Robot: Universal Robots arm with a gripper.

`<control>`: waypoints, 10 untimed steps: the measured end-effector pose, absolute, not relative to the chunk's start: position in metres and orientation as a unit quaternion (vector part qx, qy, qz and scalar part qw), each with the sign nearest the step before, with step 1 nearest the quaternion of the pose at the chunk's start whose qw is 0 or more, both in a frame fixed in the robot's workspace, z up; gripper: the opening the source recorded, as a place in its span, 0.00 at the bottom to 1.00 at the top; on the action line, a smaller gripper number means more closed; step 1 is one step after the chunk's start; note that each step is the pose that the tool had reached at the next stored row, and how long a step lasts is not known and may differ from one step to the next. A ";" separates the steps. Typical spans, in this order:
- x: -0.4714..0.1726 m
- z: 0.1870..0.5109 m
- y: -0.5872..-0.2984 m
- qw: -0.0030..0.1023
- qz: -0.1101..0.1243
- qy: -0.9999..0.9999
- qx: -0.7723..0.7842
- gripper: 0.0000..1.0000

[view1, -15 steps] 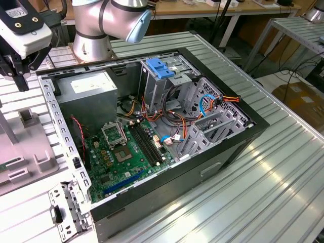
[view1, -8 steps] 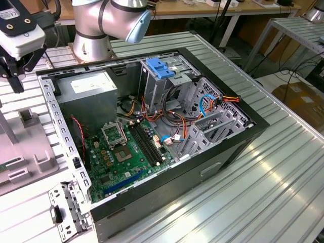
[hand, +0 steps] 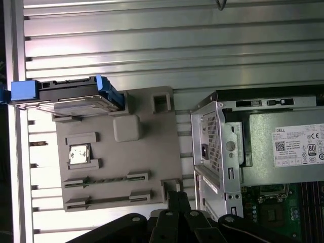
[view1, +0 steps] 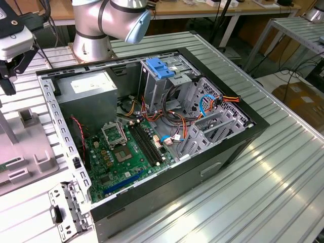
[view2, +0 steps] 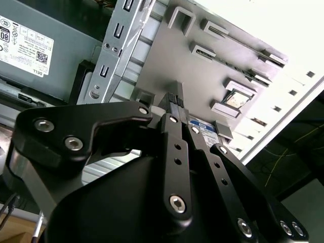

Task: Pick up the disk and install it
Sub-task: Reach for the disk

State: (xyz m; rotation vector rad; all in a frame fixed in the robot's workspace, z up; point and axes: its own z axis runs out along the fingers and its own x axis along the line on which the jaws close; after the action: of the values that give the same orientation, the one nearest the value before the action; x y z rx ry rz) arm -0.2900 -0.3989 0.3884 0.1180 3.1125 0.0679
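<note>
The disk (hand: 66, 98) is a silver drive with blue side rails. It stands on edge at one end of a grey fixture plate (hand: 116, 152); in the second wrist view a strip of its blue label (view2: 202, 125) shows past the black fingers. My gripper (hand: 178, 198) hangs above the plate's other end, apart from the disk, and looks shut with nothing held. The gripper (view2: 176, 98) has its fingers side by side in the second wrist view. At the exterior view's left, the gripper (view1: 9, 76) hovers over the plate (view1: 30, 152), outside the open computer case (view1: 152, 126).
Inside the case are a grey power supply (view1: 86, 91), a green motherboard (view1: 121, 152), drive cages with a bare blue bracket (view1: 159, 68), and loose cables (view1: 202, 106). The arm's base (view1: 93, 35) stands behind the case. The case wall (hand: 210, 147) is close beside the plate.
</note>
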 end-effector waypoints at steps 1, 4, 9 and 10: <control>-0.291 0.388 -0.399 0.013 0.022 0.999 0.038 0.11; -0.297 0.388 -0.399 0.013 0.022 0.999 0.038 0.11; -0.303 0.387 -0.399 0.013 0.022 0.999 0.038 0.11; -0.305 0.387 -0.399 0.013 0.022 0.999 0.038 0.11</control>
State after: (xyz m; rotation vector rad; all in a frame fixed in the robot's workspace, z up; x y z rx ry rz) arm -0.3046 -0.3990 0.3874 0.1179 3.1125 0.0678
